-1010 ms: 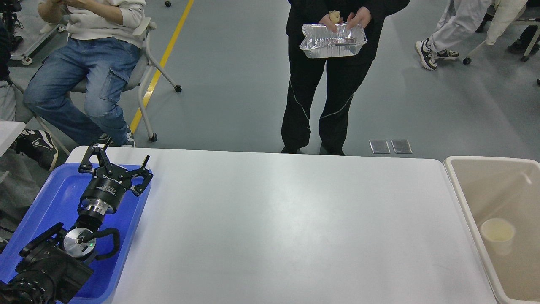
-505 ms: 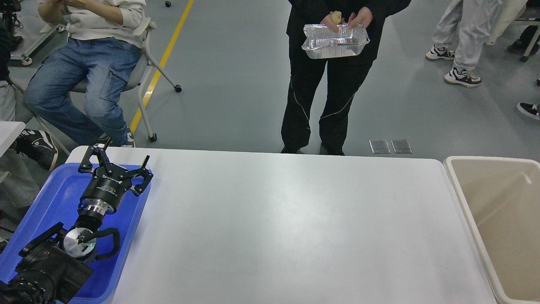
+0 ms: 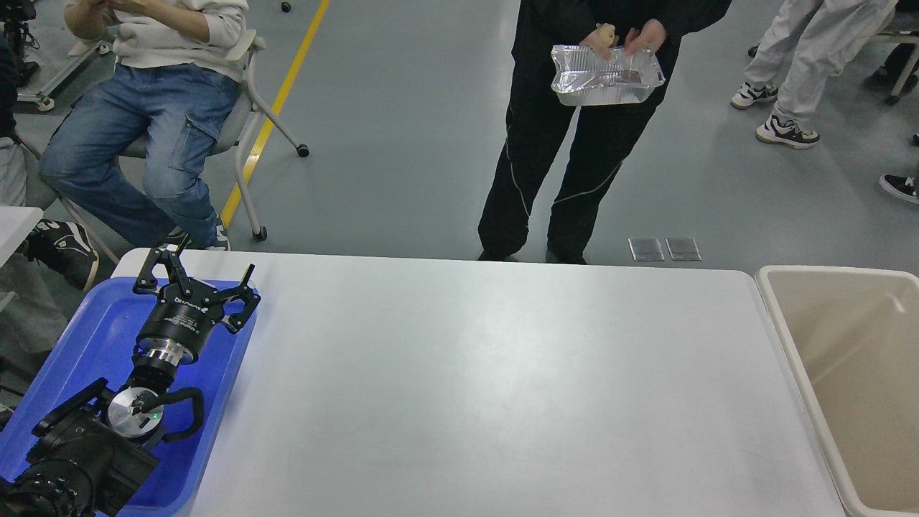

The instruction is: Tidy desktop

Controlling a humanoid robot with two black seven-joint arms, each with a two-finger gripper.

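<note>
1. the large smooth white rectangular desktop with rounded corners fills the middle of the view
2. a blue plastic tray lies on its left edge, at the far left corner
3. the left gripper, black and two-fingered, hangs above the tray with its fingers spread wide, holding nothing
4. a beige rectangular bin stands just beside the right edge
5. beyond the far edge a person in black holds a crinkled silver foil container

A white desktop is flanked by a blue tray at left, over which the left gripper is held with fingers spread, and a beige bin at right; a foil container is held by a standing person beyond.
</note>
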